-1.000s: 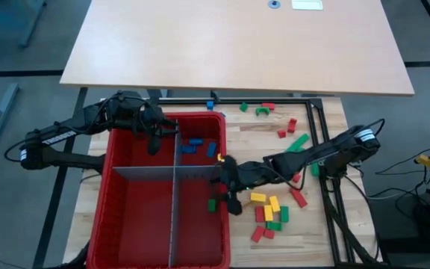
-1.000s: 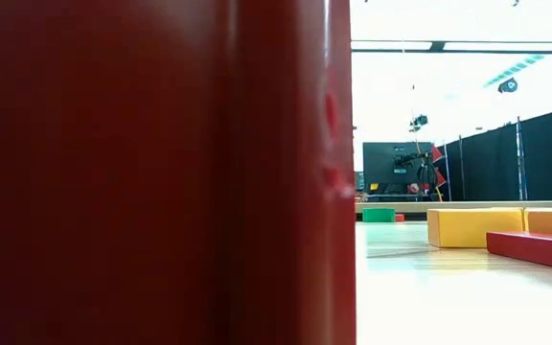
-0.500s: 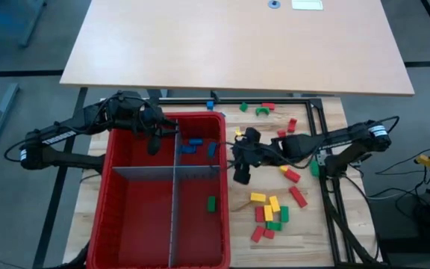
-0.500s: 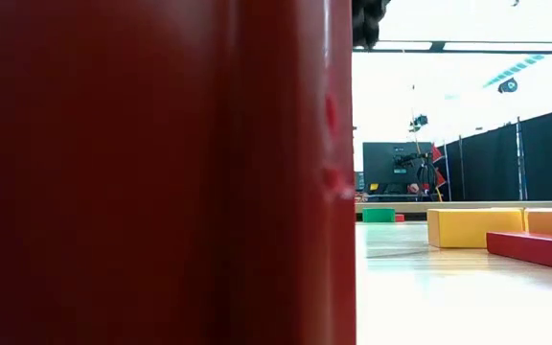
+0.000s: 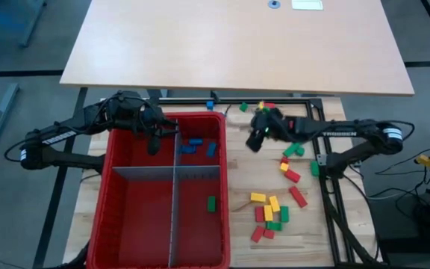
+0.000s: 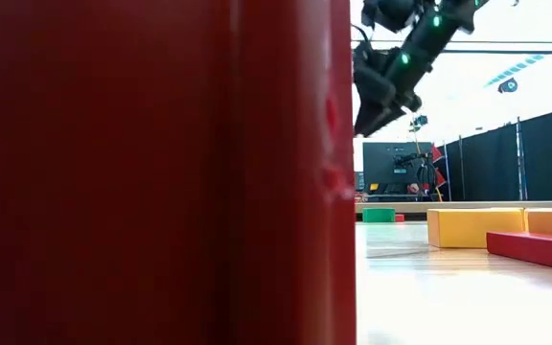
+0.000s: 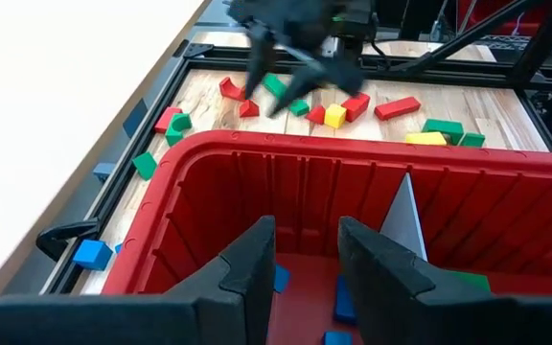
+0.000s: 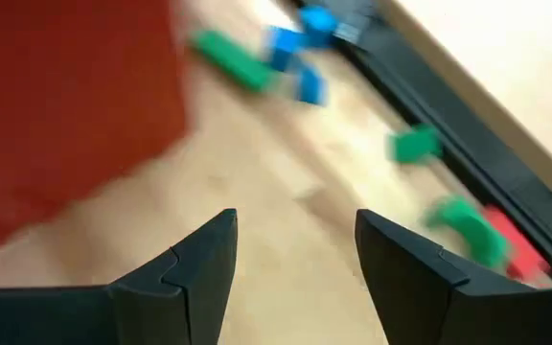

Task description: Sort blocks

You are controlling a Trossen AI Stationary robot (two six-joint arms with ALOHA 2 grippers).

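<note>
Wooden desk [image 5: 241, 224] carries red bin [image 5: 166, 250] with grey dividers [image 5: 174, 217].

Change: one second ago right gripper hung at bin's right rim; now green block [image 5: 211, 203] lies in near-right compartment, and right gripper [image 5: 255, 140] has swung away over far loose blocks, jaws spread, empty. Judgement: one drop done, next pick starting.

Counts: near cluster [image 5: 269, 213] roughly nine blocks, red, yellow, green; one green in near-right compartment; about four blue blocks [image 5: 192, 144] in far-right compartment.

Left gripper [image 5: 154, 143] waits over bin's far edge, jaws spread.
</note>
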